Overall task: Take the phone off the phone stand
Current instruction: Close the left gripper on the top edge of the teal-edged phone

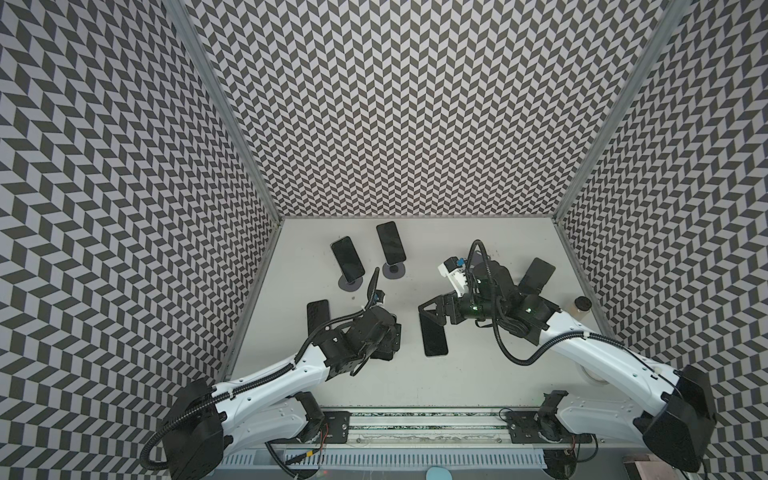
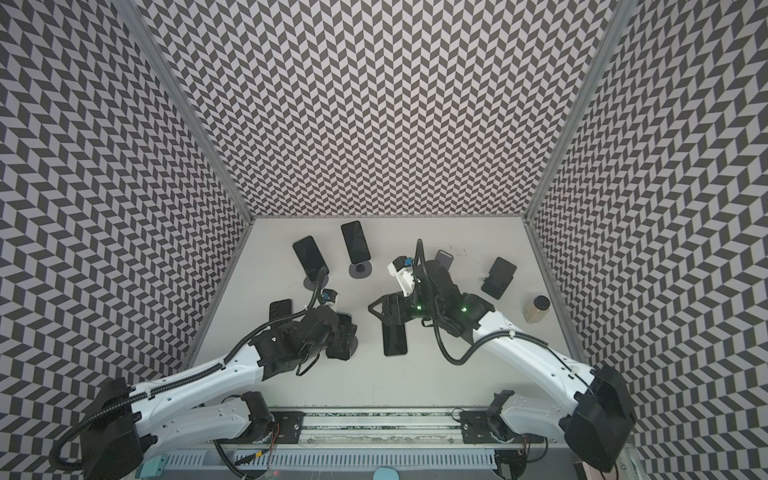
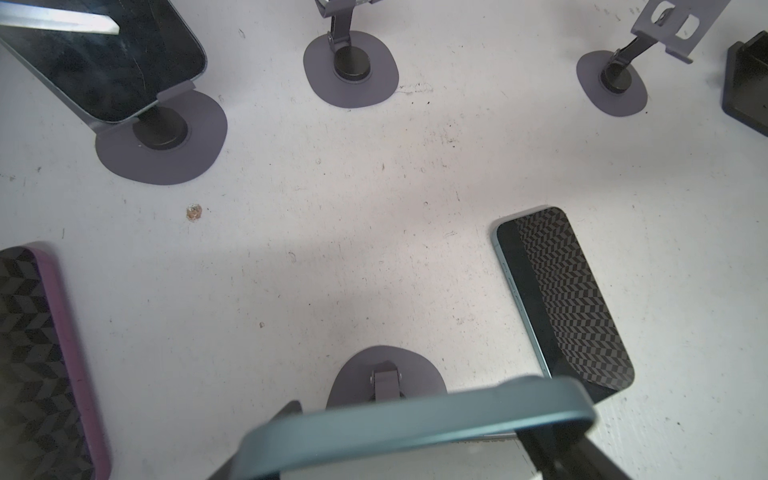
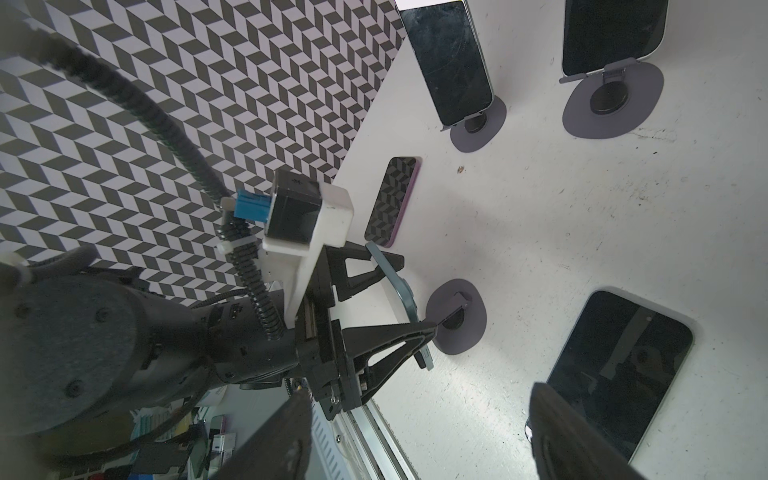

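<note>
A teal-edged phone (image 3: 457,411) stands upright over the grey phone stand (image 3: 386,378) at the table's left front. My left gripper (image 3: 415,432) reaches down over it, one finger against each side edge, shut on the phone. The right wrist view shows that phone (image 4: 405,297) between the left fingers, beside the stand's base (image 4: 457,318). Whether it still rests in the holder I cannot tell. In both top views the left gripper (image 1: 390,336) (image 2: 347,336) covers most of it. My right gripper (image 1: 426,311) (image 4: 419,440) hangs open and empty over the middle of the table.
Two more phones (image 1: 348,257) (image 1: 390,241) lean on grey stands at the back left. A purple-cased phone (image 1: 318,318) and a dark phone (image 1: 435,338) lie flat. An empty grey stand (image 2: 444,258), a black stand (image 1: 536,274) and a jar (image 1: 582,307) are on the right.
</note>
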